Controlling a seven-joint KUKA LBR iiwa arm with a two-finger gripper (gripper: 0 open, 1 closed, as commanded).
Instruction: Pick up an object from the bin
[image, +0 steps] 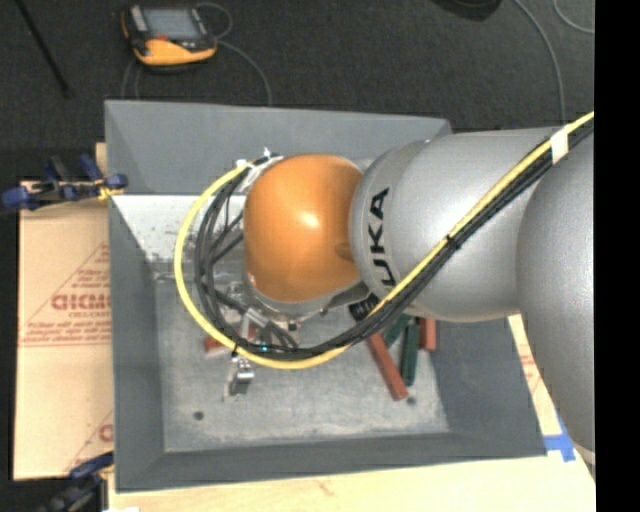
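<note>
The silver arm (470, 240) with its rounded orange wrist cover (300, 225) reaches into the grey metal bin (300, 415), and the gripper (240, 378) hangs low over the floor at about eight o'clock from the bin's middle. Whether it is open or closed cannot be told, and nothing can be seen in its hold. A small red flat piece (212, 346) lies just beside it at ten o'clock. A long red stick (386, 367) and a dark green stick (410, 352) lie together, well apart at three o'clock.
</note>
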